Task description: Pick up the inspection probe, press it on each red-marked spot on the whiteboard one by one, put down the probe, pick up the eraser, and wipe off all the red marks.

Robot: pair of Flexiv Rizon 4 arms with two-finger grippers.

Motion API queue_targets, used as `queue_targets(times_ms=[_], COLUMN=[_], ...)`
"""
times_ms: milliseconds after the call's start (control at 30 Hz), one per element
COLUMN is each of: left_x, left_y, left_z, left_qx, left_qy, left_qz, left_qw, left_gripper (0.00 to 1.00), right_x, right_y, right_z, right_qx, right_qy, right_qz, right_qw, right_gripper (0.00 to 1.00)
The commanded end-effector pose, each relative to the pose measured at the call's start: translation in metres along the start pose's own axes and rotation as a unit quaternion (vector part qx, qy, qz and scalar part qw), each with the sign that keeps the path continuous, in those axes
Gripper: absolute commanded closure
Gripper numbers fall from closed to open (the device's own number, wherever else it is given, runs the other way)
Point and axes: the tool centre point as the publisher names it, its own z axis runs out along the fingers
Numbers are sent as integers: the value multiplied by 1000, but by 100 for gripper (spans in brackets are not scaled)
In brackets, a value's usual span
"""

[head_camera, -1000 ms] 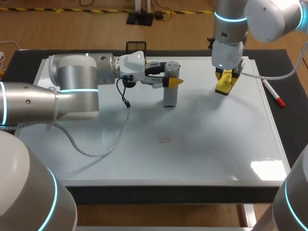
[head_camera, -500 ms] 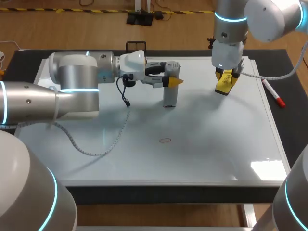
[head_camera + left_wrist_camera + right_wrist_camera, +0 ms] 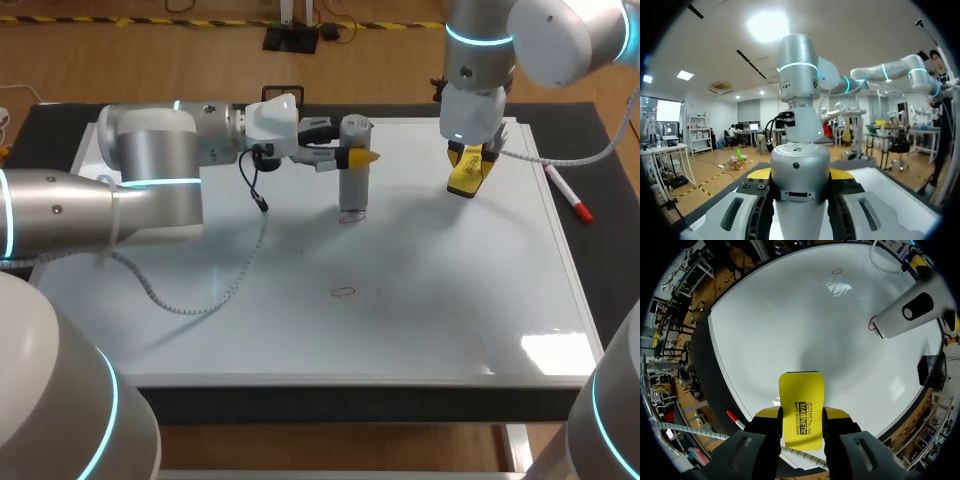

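Left pincer (image 3: 356, 157), clamped on the probe (image 3: 352, 190), had lifted it, half-baring a red mark (image 3: 348, 218); right pincer (image 3: 467, 172) gripped the eraser (image 3: 801, 410).

The nearest piece of furniture is a table (image 3: 605, 270) with a matte black top, which shows as a dark border on the left, far and right sides of the whiteboard (image 3: 420, 300) lying flat on it. Light falls from overhead: a bright patch of glare (image 3: 555, 350) sits on the board near its front right corner. Soft grey shadows spread across its middle.
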Motion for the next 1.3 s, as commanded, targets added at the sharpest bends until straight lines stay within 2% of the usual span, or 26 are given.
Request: queue_targets(times_ms=[33,433,833,1300], left_x=[1,-6,-9,-4], left_y=[-11,-33,-48,-48], left_z=[-18,-74,-157,-245], left_qx=[4,10,9,2], left_qy=[-9,-54,-118,-178], left_qz=[-1,0,10,9], left_qw=[1000,999,993,984], left_gripper=[100,100,100,100], right_x=[0,0,0,0], right_y=[0,0,0,0], right_z=[-1,-1,-1,-1], right_qx=[1,1,1,1], right_qy=[1,1,1,1], right_qz=[-1,-1,-1,-1], right_qw=[1000,1000,1000,1000], right_gripper=[100,100,100,100])
